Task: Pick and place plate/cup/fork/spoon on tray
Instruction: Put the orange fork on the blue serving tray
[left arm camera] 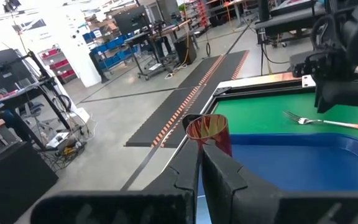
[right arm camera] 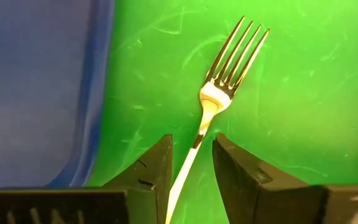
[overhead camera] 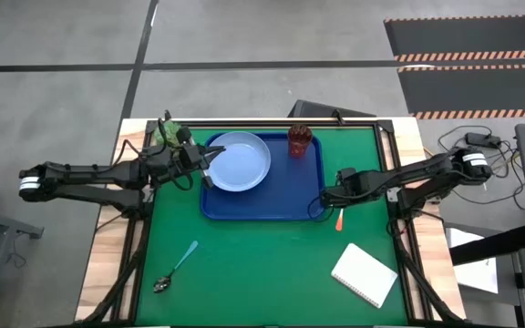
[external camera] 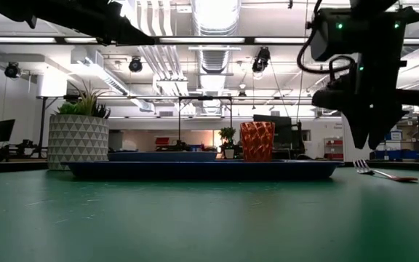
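Note:
The pale-blue plate [overhead camera: 240, 162] lies flat in the dark-blue tray [overhead camera: 262, 208], on its left half. The reddish-brown cup [overhead camera: 300, 140] stands upright in the tray's far right corner. The orange-handled fork [overhead camera: 339, 220] lies on the green mat just right of the tray. The blue-handled spoon [overhead camera: 176, 267] lies on the mat near the front left. My left gripper [overhead camera: 206, 171] is shut and empty, raised over the plate's left rim. My right gripper [right arm camera: 192, 146] is open and points down. Its fingers stand on either side of the fork's neck [right arm camera: 199, 134], above the mat.
A white notepad [overhead camera: 365, 275] lies at the front right of the mat. A white pot with a green plant [external camera: 78, 138] stands at the far left corner, beside the tray. Bare mat lies between the tray and the near edge.

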`<action>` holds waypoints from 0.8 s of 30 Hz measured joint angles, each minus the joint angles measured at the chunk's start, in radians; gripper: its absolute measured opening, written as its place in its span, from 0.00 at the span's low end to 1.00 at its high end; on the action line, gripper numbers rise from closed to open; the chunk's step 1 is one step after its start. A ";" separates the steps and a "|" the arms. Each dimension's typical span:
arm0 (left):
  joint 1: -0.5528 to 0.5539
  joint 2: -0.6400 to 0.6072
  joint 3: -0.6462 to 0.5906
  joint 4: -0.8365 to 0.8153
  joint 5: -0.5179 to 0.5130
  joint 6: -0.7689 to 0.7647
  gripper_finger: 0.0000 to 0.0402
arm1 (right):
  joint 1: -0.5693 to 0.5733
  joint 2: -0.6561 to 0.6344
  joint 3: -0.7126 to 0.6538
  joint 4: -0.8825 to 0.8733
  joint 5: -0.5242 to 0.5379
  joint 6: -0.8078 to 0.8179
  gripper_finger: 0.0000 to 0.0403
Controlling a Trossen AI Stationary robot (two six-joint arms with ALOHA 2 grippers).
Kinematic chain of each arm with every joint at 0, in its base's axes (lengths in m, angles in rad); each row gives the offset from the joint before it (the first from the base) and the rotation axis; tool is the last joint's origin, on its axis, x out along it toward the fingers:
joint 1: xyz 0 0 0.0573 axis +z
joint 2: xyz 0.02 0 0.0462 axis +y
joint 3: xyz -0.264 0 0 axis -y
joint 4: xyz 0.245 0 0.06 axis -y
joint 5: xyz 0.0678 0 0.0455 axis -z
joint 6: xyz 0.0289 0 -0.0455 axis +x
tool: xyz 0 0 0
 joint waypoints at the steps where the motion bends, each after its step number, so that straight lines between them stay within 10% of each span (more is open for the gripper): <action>1: 0.000 0.000 0.000 0.001 0.000 0.000 0.00 | -0.001 0.015 -0.001 0.001 0.001 0.000 0.25; 24: 0.000 0.002 0.000 0.000 0.000 0.003 0.00 | 0.000 0.075 -0.087 0.096 0.025 -0.001 0.24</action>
